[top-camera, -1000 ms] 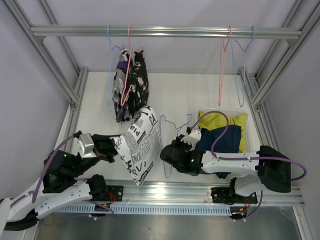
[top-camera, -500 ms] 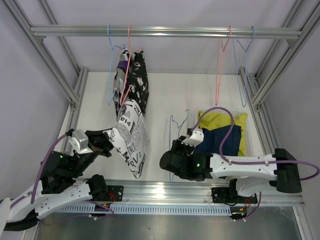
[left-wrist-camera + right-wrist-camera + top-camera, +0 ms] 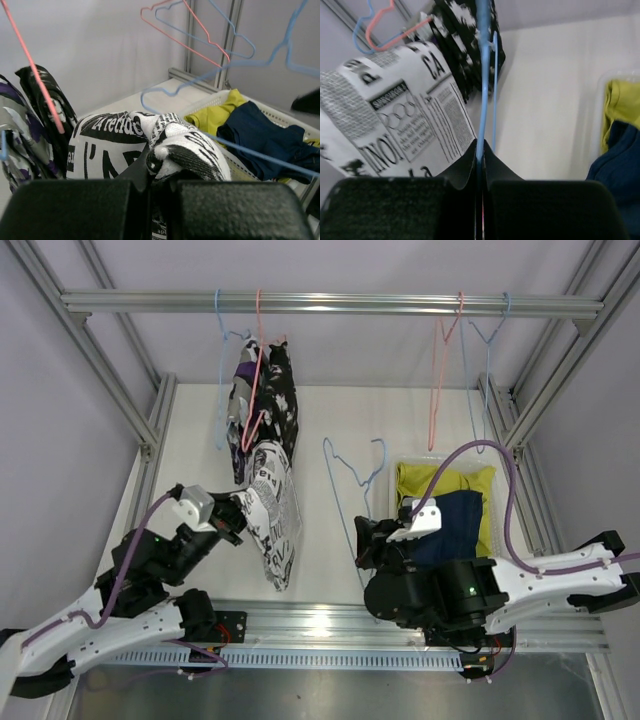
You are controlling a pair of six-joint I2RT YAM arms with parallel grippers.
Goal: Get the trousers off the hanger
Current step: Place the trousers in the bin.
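My left gripper is shut on a bunched end of the black-and-white newsprint trousers, which hang from it above the table. They fill the lower middle of the left wrist view. My right gripper is shut on the wire of a bare blue hanger, held upright and apart from those trousers; the wire runs up between its jaws. More patterned trousers hang on a pink hanger from the rail. Yellow-green trousers and navy trousers lie in the basket.
A metal rail crosses the top, with an empty pink hanger and an empty blue hanger at its right. The white basket stands at the right. Frame posts line both sides of the white table.
My left gripper has drawn the newsprint trousers toward the hanging ones. My right gripper has risen and stood the blue hanger upright, apart from the trousers.
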